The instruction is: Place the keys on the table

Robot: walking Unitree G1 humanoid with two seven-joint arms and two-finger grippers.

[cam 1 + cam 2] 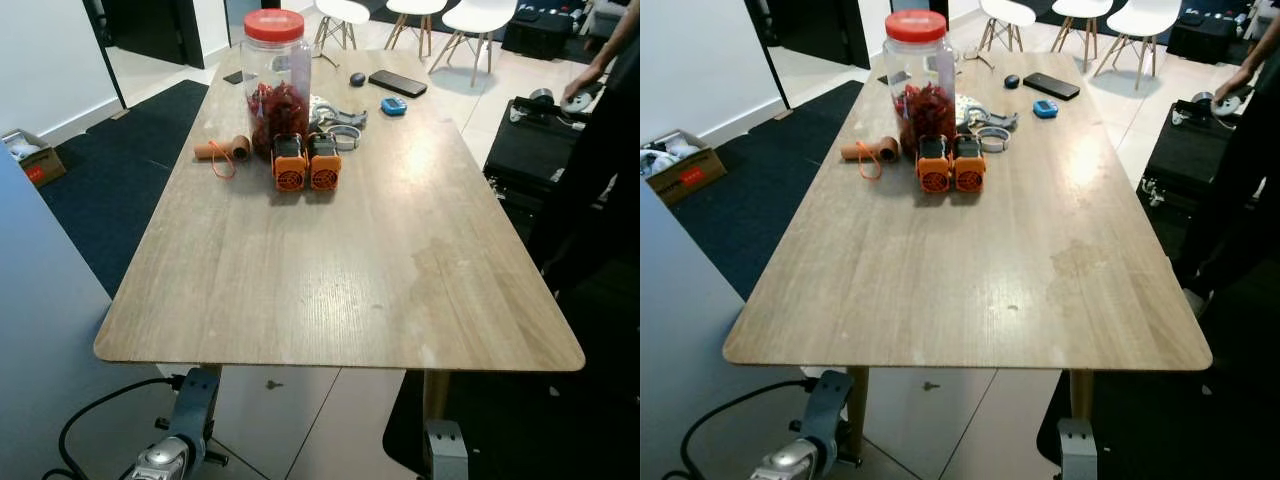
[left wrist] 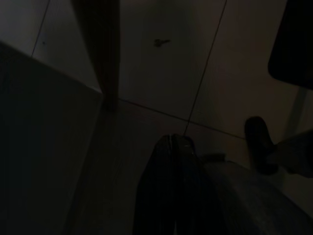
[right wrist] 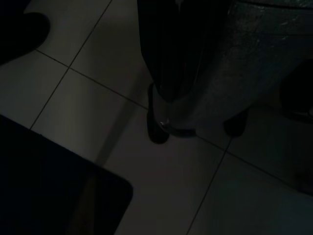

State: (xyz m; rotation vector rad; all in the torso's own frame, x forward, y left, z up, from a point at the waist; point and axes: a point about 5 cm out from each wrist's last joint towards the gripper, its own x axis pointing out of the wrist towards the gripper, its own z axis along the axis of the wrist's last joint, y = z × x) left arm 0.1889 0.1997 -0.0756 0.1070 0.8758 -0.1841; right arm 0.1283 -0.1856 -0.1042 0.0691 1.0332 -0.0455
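The keys lie on the tiled floor, below the wooden table's near edge. Both arms hang below the table's near edge: the left arm [image 1: 172,452] and the right arm [image 1: 445,448]. In the dark left wrist view my left gripper [image 2: 172,145] points at the tiled floor with its fingers together. My right gripper [image 3: 161,125] also points at the floor, its fingers together, and I make out nothing between them.
A red-lidded jar [image 1: 275,80], two orange devices [image 1: 305,162], a cork roll with orange cord [image 1: 225,150], a phone [image 1: 397,83] and a mouse [image 1: 357,79] crowd the table's far end. A person [image 1: 600,130] stands right by a black case [image 1: 530,140]. A grey panel [image 1: 40,330] stands left.
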